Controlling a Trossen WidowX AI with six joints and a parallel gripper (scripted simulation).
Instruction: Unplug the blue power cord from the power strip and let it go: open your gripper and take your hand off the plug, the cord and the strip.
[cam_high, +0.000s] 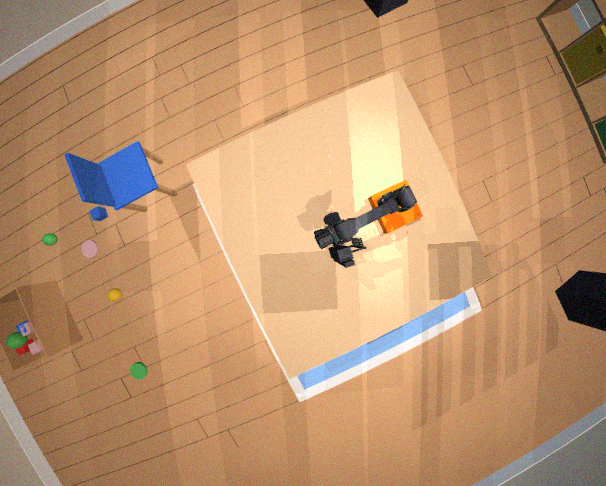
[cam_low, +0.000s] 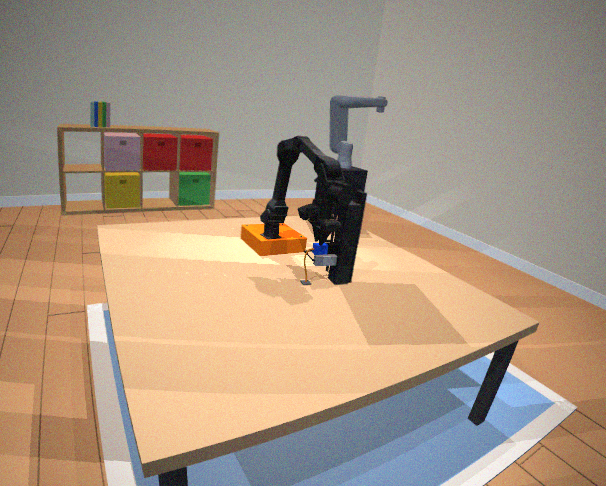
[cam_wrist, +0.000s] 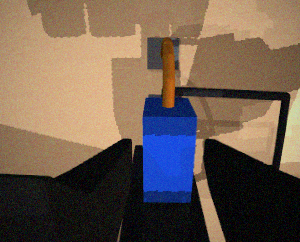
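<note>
Two dark jaws stand partly apart on either side of the blue plug (cam_wrist: 168, 150), and a thin strip of gap is seen on each flank, so nothing is judged to be clamped. From the plug's far face the orange cord (cam_wrist: 168, 75) is run down to a small grey anchor pad (cam_wrist: 156, 52) on the worktop (cam_low: 253, 329). In the exterior view the plug is seen directly on top of the grey power strip (cam_low: 325, 260), which is held against a tall black stand (cam_low: 349, 227). Whether the prongs are seated or already free cannot be told, since the joint is hidden. If the plug is still seated, the jaws should be closed squarely on its two flat sides, low enough that the cord is not pinched, and the pull should be made straight along the prong axis, away from the strip. A skewed pull is likely to bind the prongs or drag the strip. Once the plug is free, the jaws should be opened wide, and the wrist should be drawn back on the side away from the cord, so that plug, cord and strip are all left untouched.
</note>
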